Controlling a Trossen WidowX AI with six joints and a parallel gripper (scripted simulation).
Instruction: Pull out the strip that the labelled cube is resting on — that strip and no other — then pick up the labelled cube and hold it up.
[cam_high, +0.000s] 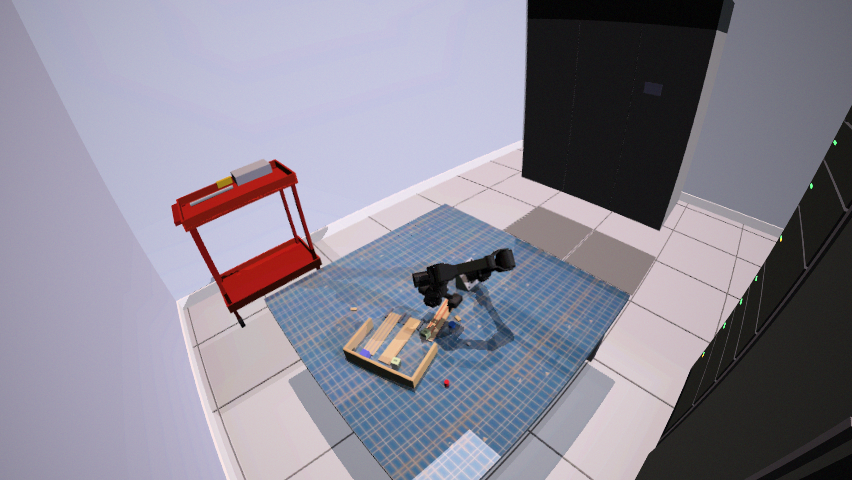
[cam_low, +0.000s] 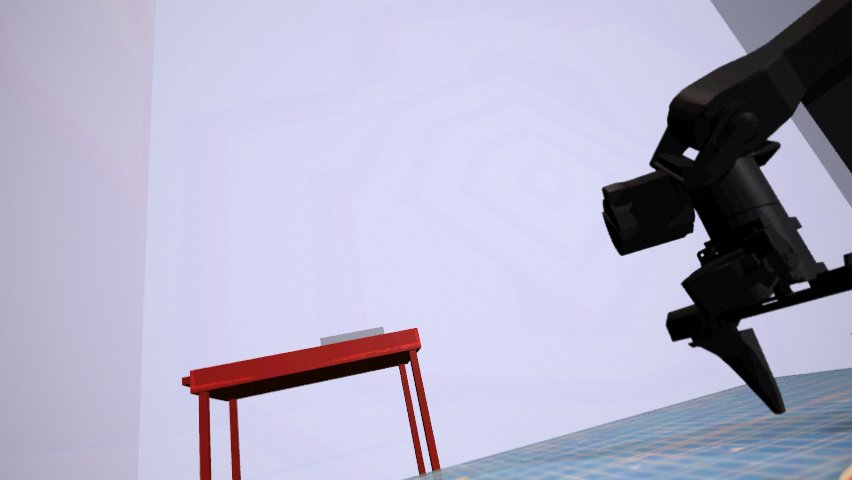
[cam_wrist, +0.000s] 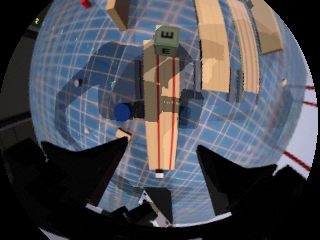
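Note:
The labelled cube is green with black letter E marks. It appears to rest on the far end of a pale wooden strip with two red lines. The strip's near end points toward my gripper. The gripper is open and empty, its fingertips to either side of the strip's near part in the wrist view and short of the cube. Their height above the strip is hard to tell. The exterior view shows one finger pointing down; the cube and strip are out of its view.
A plain strip and a grooved strip lie beside it. A wooden frame surrounds their far ends, near another pale green cube. A blue cylinder and a small wooden block lie to the strip's left.

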